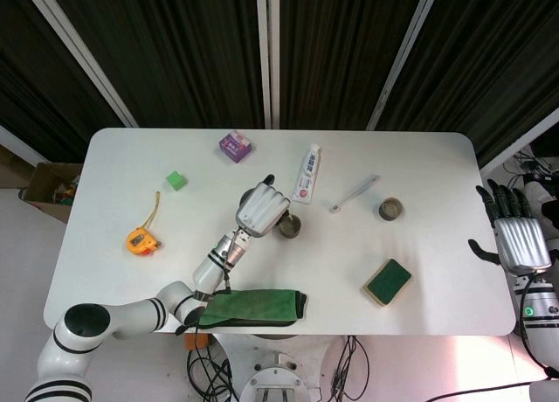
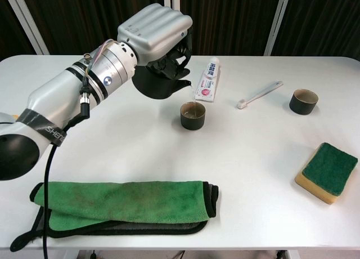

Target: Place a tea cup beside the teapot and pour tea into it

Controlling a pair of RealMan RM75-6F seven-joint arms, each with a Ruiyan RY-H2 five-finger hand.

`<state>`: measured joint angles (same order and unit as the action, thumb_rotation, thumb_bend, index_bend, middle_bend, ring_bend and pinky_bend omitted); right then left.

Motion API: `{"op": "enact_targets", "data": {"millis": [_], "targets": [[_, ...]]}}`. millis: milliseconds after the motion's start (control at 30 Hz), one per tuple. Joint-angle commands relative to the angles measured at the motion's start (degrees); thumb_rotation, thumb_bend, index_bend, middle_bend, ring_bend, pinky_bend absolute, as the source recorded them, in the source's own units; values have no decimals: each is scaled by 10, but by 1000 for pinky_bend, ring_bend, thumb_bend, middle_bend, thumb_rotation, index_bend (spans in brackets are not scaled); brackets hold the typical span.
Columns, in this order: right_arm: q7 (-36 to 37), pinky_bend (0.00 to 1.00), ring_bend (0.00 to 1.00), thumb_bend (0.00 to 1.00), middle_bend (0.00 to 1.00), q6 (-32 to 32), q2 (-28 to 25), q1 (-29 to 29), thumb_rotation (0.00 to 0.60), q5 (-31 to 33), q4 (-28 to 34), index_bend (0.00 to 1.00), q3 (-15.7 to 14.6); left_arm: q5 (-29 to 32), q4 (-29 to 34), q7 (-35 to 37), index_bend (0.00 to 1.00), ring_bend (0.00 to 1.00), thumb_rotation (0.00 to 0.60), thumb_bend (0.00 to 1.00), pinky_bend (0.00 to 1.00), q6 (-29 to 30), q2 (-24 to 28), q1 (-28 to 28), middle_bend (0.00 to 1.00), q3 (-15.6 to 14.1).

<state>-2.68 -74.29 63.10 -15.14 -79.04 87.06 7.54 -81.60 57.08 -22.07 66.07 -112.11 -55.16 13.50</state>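
My left hand (image 2: 154, 31) grips a dark teapot (image 2: 160, 83) and holds it tilted above the table, its spout over a dark tea cup (image 2: 193, 115). A thin stream of tea runs from the spout into the cup. From the head camera the left hand (image 1: 260, 208) covers the teapot, with the tea cup (image 1: 291, 228) just to its right. A second tea cup (image 2: 304, 101) stands apart at the right, also seen as the second cup (image 1: 390, 210) in the head view. My right hand (image 1: 515, 236) hangs open off the table's right edge, holding nothing.
A toothpaste tube (image 2: 209, 85) and a toothbrush (image 2: 260, 94) lie behind the cup. A green sponge (image 2: 328, 172) sits at the right, a folded green cloth (image 2: 124, 205) along the front edge. A tape measure (image 1: 141, 239), green cube (image 1: 177, 181) and purple box (image 1: 235, 146) lie left.
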Motion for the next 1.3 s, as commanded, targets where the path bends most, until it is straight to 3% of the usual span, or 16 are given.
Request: {"op": "enact_targets", "data": {"millis": [33, 1300], "targets": [[0, 0, 0, 193, 0, 0, 0, 0, 600, 0, 0, 0, 0, 0, 1, -1, 1000, 1000, 600, 286, 420, 0, 1, 0, 1000, 0], [1, 0, 0, 193, 0, 1, 0, 0, 600, 2, 1, 0, 1, -15, -1, -14, 1000, 1000, 600, 286, 424, 6, 3, 1, 1000, -4]]}}
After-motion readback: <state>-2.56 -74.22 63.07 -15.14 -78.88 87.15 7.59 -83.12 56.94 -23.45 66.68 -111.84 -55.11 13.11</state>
